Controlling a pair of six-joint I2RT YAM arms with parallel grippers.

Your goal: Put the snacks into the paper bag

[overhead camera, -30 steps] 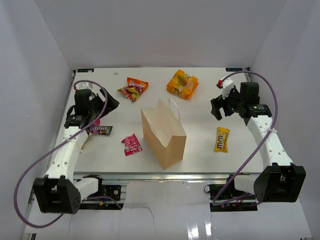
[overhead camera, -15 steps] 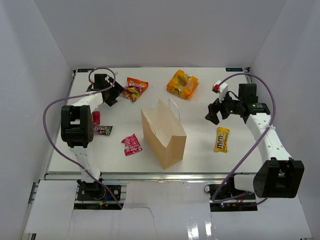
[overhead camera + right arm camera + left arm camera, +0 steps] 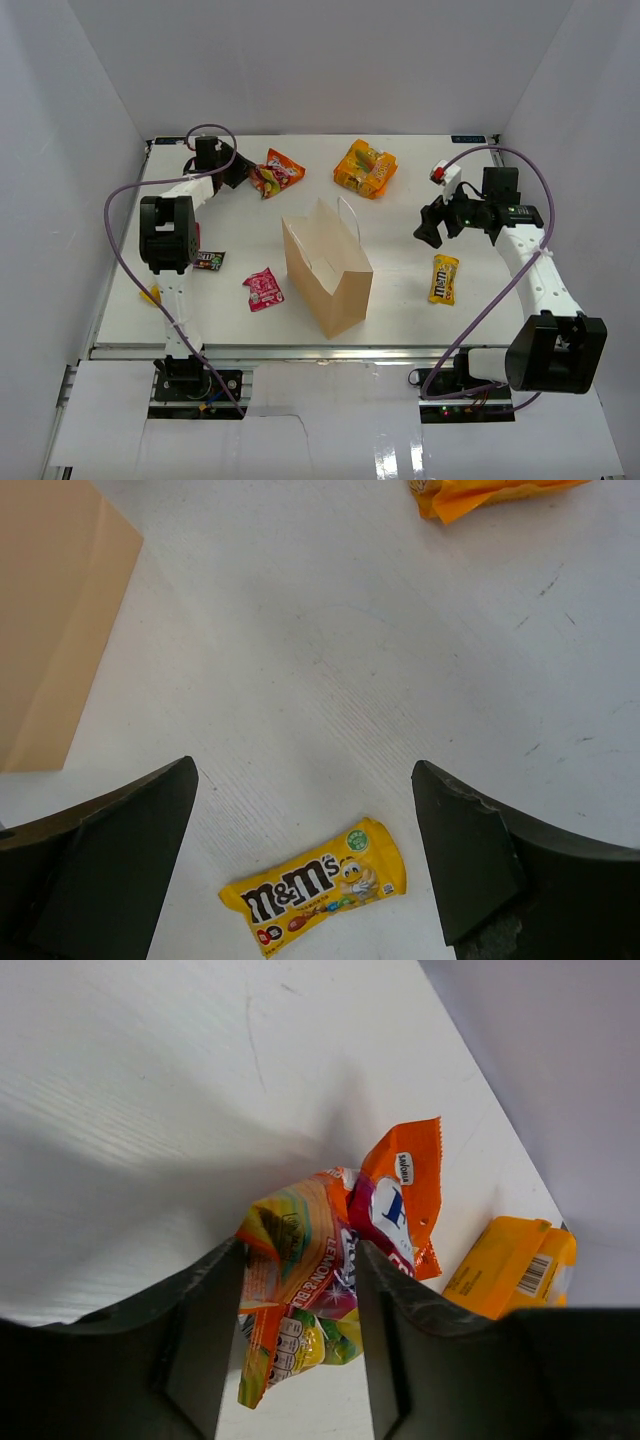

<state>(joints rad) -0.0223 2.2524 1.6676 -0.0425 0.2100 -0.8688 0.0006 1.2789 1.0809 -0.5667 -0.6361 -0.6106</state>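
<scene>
My left gripper [image 3: 243, 168] is at the far left of the table, closing on the crumpled orange-red-yellow candy bag [image 3: 277, 172]. In the left wrist view the bag [image 3: 320, 1260] fills the gap between the fingers of that gripper [image 3: 295, 1340]. My right gripper [image 3: 432, 222] is wide open and empty, hovering above the yellow M&M's pack [image 3: 444, 278], which lies flat below the jaws [image 3: 315, 885]. The tan paper bag [image 3: 326, 265] stands upright mid-table. The large orange bag [image 3: 365, 167] lies at the back. The pink-red pack [image 3: 264, 288] and the dark pack [image 3: 208, 260] lie left of the bag.
White walls close in the table on the left, back and right. The paper bag's side [image 3: 55, 610] shows at the left of the right wrist view. The large orange bag [image 3: 510, 1265] lies just right of the left gripper. A small yellow scrap [image 3: 150, 295] shows beside the left arm.
The left arm moved toward the back of the table and its gripper began closing round the candy bag, crumpling it and pushing it right. The right gripper shifted slightly and stays open.
</scene>
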